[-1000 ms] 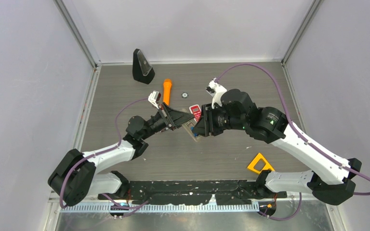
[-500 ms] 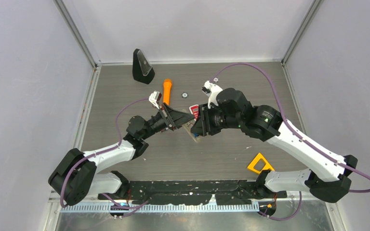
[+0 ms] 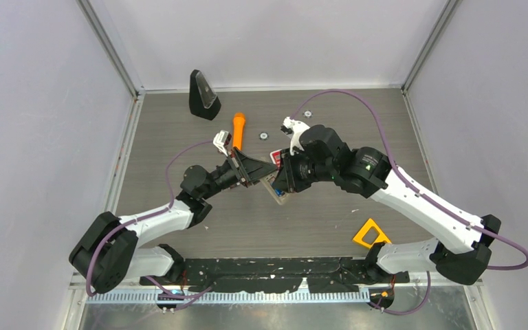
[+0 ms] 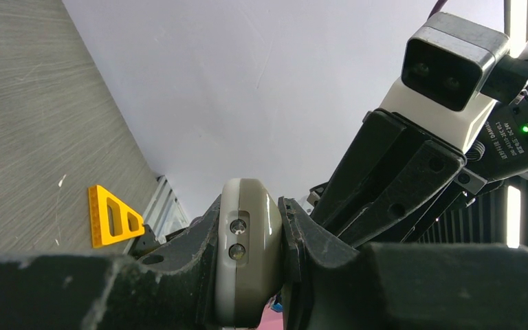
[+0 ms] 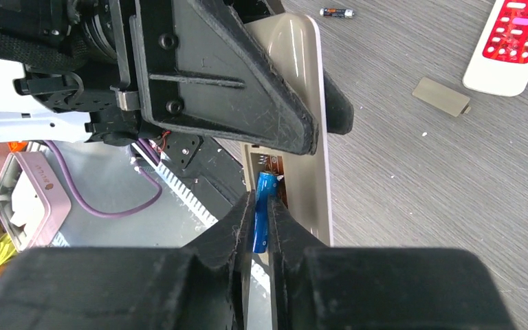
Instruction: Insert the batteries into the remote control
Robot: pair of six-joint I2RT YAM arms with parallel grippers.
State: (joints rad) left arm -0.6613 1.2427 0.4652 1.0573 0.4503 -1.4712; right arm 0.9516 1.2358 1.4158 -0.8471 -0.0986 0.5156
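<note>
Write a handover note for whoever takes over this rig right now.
The left gripper is shut on the beige remote, battery bay open.
The right gripper is shut on a blue battery, held at that bay.
A second battery and the bay cover lie on the table.
Done: cover off, first battery brought to the bay.
Left: seat it, release, then fetch and load the second battery.

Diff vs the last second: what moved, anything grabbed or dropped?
The right arm shifted left toward the left arm, covering more of the red remote. Its fingers now pinch a blue battery at the beige remote's open compartment. Nothing dropped. Unchanged: left fingers clamping the beige remote; orange tool, yellow triangle and black stand in place.
</note>
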